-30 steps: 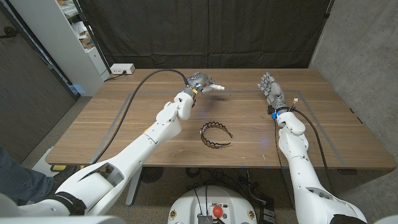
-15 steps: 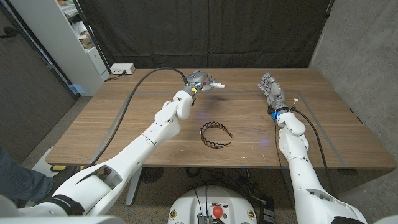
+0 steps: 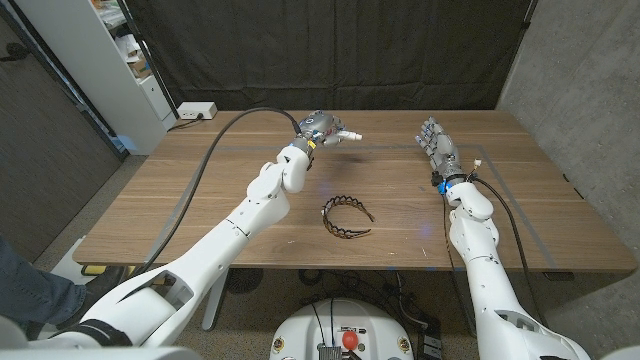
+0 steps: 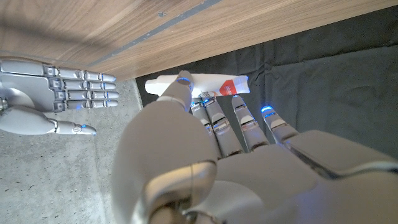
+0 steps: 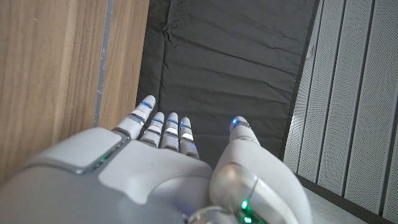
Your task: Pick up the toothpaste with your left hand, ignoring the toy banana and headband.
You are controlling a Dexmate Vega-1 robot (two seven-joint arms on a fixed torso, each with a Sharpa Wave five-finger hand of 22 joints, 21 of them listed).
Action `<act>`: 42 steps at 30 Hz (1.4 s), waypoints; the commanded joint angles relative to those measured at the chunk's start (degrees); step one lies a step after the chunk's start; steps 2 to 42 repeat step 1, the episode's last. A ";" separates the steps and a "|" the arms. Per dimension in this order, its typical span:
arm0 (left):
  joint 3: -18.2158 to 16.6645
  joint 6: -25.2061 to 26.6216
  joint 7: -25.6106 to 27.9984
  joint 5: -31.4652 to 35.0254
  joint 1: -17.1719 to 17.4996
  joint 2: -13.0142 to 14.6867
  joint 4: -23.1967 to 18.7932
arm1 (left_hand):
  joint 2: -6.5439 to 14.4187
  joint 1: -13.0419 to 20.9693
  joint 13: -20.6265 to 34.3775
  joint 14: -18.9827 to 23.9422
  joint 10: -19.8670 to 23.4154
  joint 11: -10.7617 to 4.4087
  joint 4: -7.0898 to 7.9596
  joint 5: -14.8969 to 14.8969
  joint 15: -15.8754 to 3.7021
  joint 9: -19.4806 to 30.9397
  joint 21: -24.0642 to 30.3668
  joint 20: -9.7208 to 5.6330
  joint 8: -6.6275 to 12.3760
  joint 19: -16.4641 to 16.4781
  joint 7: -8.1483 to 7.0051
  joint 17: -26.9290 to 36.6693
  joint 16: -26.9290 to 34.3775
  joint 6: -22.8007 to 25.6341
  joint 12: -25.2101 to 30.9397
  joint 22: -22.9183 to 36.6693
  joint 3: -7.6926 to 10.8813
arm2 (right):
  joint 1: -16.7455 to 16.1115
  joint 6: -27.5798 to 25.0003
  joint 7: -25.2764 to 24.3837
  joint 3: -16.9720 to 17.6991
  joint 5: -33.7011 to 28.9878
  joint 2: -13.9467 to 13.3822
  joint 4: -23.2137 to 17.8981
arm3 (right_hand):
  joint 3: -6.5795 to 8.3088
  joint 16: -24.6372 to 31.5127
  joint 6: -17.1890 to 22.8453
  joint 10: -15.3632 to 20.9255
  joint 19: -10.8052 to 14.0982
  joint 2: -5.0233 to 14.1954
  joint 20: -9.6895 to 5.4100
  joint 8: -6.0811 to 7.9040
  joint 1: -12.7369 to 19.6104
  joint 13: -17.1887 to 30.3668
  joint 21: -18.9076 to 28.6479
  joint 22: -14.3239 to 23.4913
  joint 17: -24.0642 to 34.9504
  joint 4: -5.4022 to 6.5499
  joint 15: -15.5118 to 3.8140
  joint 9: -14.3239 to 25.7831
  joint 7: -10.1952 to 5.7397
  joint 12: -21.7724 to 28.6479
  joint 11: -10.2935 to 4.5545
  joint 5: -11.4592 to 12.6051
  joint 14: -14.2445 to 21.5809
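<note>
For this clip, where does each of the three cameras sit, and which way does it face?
Head view: on the robot's head, looking down at the table, headband and both arms.
Left wrist view: behind the left hand gripping the toothpaste; shares the right hand with the head view.
Right wrist view: behind the right hand, facing a black curtain.
</note>
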 commanded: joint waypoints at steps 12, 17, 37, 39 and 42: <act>-0.74 0.35 -0.07 0.47 1.43 0.42 -1.77 | -0.06 0.52 0.21 0.51 0.14 0.24 -0.12 -0.12 -1.16 0.14 -0.06 0.28 0.35 0.25 -0.12 0.03 -0.23 0.45 -0.34 0.26 -0.21 | -0.88 -0.24 -0.46 -0.66 -0.08 -0.16 -0.98 | 0.10 -0.24 0.64 0.41 0.24 0.19 0.28 0.24 -0.51 0.11 0.07 0.26 0.23 -0.15 -0.07 0.13 -0.03 -0.12 0.00 0.19 0.47; -0.74 0.35 -0.07 0.47 1.43 0.42 -1.77 | -0.06 0.52 0.21 0.51 0.14 0.24 -0.12 -0.12 -1.16 0.14 -0.06 0.28 0.35 0.25 -0.12 0.03 -0.23 0.45 -0.34 0.26 -0.21 | -0.88 -0.24 -0.46 -0.66 -0.08 -0.16 -0.98 | 0.10 -0.24 0.64 0.41 0.24 0.19 0.28 0.24 -0.51 0.11 0.07 0.26 0.23 -0.15 -0.07 0.13 -0.03 -0.12 0.00 0.19 0.47; -0.74 0.35 -0.07 0.47 1.43 0.42 -1.77 | -0.06 0.52 0.21 0.51 0.14 0.24 -0.12 -0.12 -1.16 0.14 -0.06 0.28 0.35 0.25 -0.12 0.03 -0.23 0.45 -0.34 0.26 -0.21 | -0.88 -0.24 -0.46 -0.66 -0.08 -0.16 -0.98 | 0.10 -0.24 0.64 0.41 0.24 0.19 0.28 0.24 -0.51 0.11 0.07 0.26 0.23 -0.15 -0.07 0.13 -0.03 -0.12 0.00 0.19 0.47; -0.74 0.35 -0.07 0.47 1.43 0.42 -1.77 | -0.06 0.52 0.21 0.51 0.14 0.24 -0.12 -0.12 -1.16 0.14 -0.06 0.28 0.35 0.25 -0.12 0.03 -0.23 0.45 -0.34 0.26 -0.21 | -0.88 -0.24 -0.46 -0.66 -0.08 -0.16 -0.98 | 0.10 -0.24 0.64 0.41 0.24 0.19 0.28 0.24 -0.51 0.11 0.07 0.26 0.23 -0.15 -0.07 0.13 -0.03 -0.12 0.00 0.19 0.47; -0.74 0.35 -0.07 0.47 1.43 0.42 -1.77 | -0.06 0.52 0.21 0.51 0.14 0.24 -0.12 -0.12 -1.16 0.14 -0.06 0.28 0.35 0.25 -0.12 0.03 -0.23 0.45 -0.34 0.26 -0.21 | -0.88 -0.24 -0.46 -0.66 -0.08 -0.16 -0.98 | 0.10 -0.24 0.64 0.41 0.24 0.19 0.28 0.24 -0.51 0.11 0.07 0.26 0.23 -0.15 -0.07 0.13 -0.03 -0.12 0.00 0.19 0.47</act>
